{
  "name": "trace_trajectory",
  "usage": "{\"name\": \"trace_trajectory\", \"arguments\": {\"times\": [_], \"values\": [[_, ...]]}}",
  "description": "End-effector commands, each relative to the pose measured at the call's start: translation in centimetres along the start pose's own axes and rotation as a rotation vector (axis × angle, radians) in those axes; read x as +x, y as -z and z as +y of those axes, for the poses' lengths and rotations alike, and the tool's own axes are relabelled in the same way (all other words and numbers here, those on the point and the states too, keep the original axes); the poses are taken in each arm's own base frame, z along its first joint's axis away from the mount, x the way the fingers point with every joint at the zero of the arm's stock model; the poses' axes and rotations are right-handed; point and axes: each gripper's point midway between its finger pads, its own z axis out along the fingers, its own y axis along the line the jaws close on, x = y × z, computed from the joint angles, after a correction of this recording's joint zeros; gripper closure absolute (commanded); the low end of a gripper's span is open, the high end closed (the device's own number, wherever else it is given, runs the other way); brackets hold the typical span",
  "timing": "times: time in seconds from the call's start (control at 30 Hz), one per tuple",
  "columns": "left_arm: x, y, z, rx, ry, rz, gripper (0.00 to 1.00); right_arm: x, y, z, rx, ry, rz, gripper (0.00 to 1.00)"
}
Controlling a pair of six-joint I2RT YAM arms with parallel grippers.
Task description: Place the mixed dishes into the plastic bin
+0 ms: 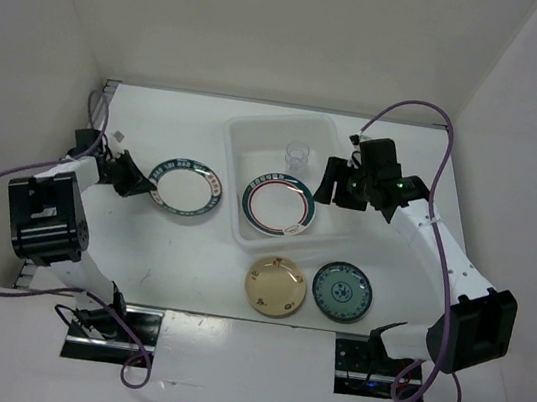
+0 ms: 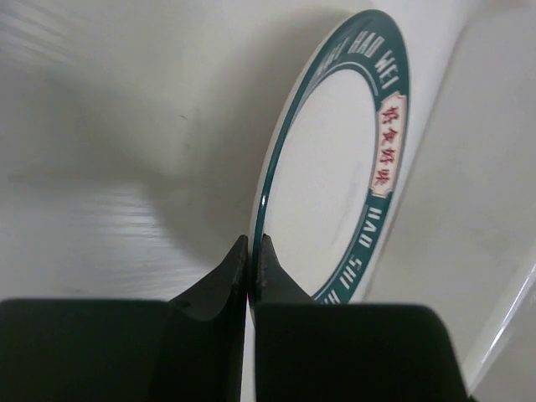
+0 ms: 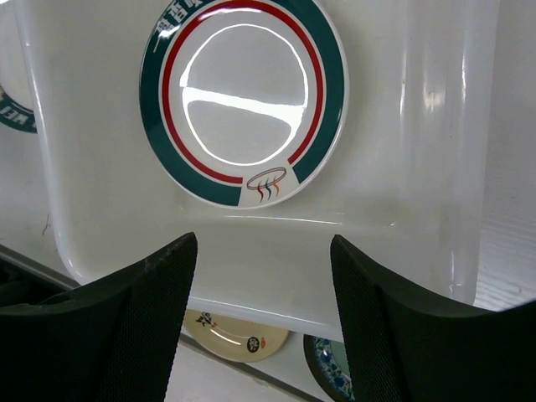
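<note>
The plastic bin (image 1: 258, 139) stands at the table's middle back. In it lie the white plate with the green-red rim (image 1: 279, 206) and one clear cup (image 1: 299, 155). The white plate with the blue-green rim (image 1: 187, 189) is being lifted off the table left of the bin. My left gripper (image 1: 146, 184) is shut on its left rim, as the left wrist view shows (image 2: 251, 249), with the plate (image 2: 335, 167) edge-on between the fingers. My right gripper (image 1: 335, 187) is open and empty over the bin's right side, above the green-red plate (image 3: 243, 92). No cream bowl is in view.
The cream-yellow plate (image 1: 276, 286) and the teal plate (image 1: 342, 289) lie on the table in front of the bin; both show under the bin's rim (image 3: 276, 289) in the right wrist view. White walls enclose the table on three sides.
</note>
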Motion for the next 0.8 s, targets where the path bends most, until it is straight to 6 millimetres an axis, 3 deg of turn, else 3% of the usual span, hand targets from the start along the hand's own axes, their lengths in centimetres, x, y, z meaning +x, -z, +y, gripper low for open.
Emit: {"name": "trace_trajectory", "arguments": {"times": [0.0, 0.17, 0.3, 0.47, 0.6, 0.77], "values": [[-5.2, 4.6, -1.1, -0.091, -0.042, -0.186, 1.00, -1.1, 0.6, 0.0, 0.008, 0.006, -0.047, 0.29], [-8.5, 9.4, -4.7, -0.057, -0.093, -0.338, 1.00, -1.8, 0.7, -0.1, 0.021, -0.002, -0.064, 0.26], [-8.9, 12.2, -9.3, 0.081, -0.117, -0.391, 1.00, -2.5, 0.8, 0.0, 0.025, 0.000, -0.077, 0.26], [-6.6, 15.1, -14.9, 0.331, -0.130, -0.363, 1.00, -3.2, 0.9, -0.5, 0.063, -0.001, -0.095, 0.26], [-3.5, 15.5, -17.9, 0.442, -0.152, -0.289, 1.00, -4.0, 1.3, -1.3, 0.118, -0.011, -0.141, 0.20], [1.9, 12.5, -23.1, 0.515, -0.221, -0.147, 1.00, -6.2, 3.4, -2.0, 0.169, -0.050, -0.259, 0.13]]}}
